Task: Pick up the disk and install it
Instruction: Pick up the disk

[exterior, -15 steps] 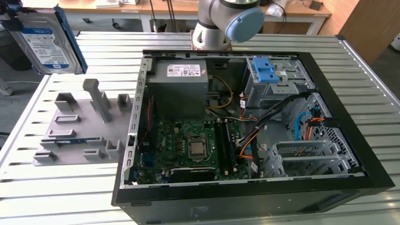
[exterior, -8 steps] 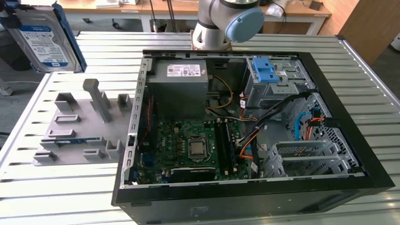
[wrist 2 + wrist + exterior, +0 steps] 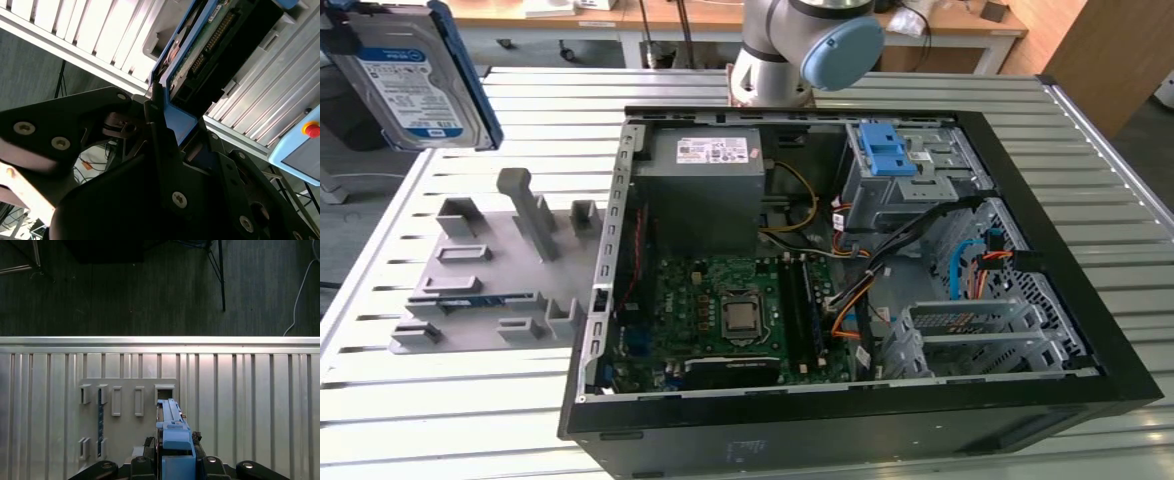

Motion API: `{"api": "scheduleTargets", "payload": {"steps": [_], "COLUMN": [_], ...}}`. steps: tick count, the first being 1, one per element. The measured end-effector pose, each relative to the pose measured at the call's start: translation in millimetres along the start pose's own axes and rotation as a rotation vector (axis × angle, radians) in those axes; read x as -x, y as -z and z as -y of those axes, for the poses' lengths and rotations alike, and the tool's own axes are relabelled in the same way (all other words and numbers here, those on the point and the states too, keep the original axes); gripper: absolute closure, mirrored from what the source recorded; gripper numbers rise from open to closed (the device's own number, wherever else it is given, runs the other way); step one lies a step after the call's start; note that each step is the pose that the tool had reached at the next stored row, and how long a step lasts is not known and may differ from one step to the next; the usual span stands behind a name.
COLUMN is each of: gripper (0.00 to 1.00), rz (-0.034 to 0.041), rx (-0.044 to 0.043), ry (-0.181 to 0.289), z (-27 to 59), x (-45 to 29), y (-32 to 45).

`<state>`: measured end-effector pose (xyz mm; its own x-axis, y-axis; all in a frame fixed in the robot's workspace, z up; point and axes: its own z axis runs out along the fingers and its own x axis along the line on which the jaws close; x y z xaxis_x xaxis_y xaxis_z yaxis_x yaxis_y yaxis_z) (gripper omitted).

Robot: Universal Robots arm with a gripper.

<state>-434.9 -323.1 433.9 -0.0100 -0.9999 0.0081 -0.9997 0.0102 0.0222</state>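
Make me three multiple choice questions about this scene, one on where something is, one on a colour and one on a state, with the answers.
1. Where is the disk?
A. Inside the computer case
B. Raised in the air at the exterior view's upper left
C. Lying flat on the table

2. What colour is the disk's carrier frame?
A. Red
B. Yellow
C. Blue

3. What state is the gripper in?
A. Shut on the disk
B. Open and empty
C. Shut on nothing

Answers:
1 B: in the exterior view it hangs clear of the table and the computer case.
2 C: blue edges show in both wrist views.
3 A: the fingers clamp the frame in the second wrist view.
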Motion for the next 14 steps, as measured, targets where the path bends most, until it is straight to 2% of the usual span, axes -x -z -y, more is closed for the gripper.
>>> {"api": "scheduleTargets", "payload": {"steps": [14], "gripper": [0.64], "rz": [0.0002], "rx": [0.0001], "ry": [0.000], "z": [-0.2], "x": [-0.1], "y": [10.8]}}
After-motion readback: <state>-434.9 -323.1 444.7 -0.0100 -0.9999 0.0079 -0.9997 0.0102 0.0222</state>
